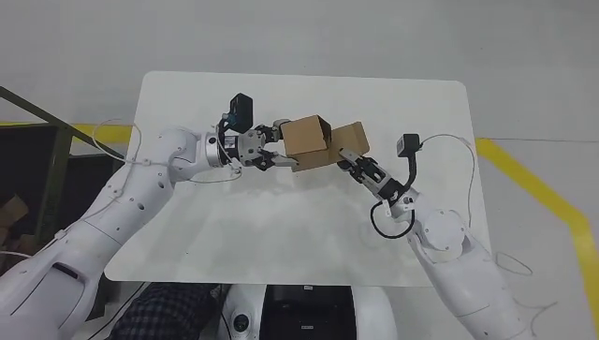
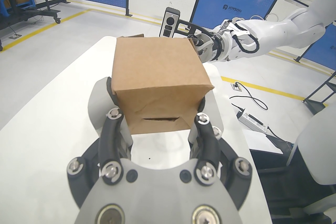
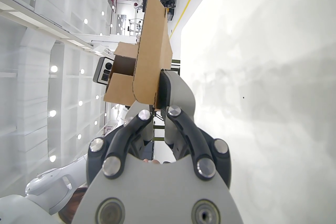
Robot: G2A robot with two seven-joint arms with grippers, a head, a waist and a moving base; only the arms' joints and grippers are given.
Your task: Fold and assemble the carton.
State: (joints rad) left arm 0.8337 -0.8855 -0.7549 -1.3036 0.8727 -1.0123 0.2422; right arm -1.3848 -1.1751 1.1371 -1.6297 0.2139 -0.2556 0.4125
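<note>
Gripping a brown cardboard carton [image 1: 306,138] from both ends, just above the centre of the top view, over the white surface [image 1: 281,237] with rounded corners. My left jaws come in from the left of that frame and are clamped across the carton's closed end, one finger on each side wall. In the left wrist view the carton [image 2: 157,72] sits between my fingers [image 2: 98,107], and the closed end facing the camera has a narrow slit [image 2: 160,119] cut in it. The surface [image 2: 39,130] shows beneath; the carton is held clear of it.

My right jaws come in from the lower right of the top view, pressed together on a long round-ended flap [image 1: 348,141] that sticks out of the carton's right side. In the right wrist view that flap [image 3: 149,57] is seen nearly edge-on, pinched at its end against a black pad [image 3: 164,88]. Behind it is the open carton body [image 3: 123,80], short side flaps loose. A yellow floor line [image 1: 538,185] runs past the surface at right.
</note>
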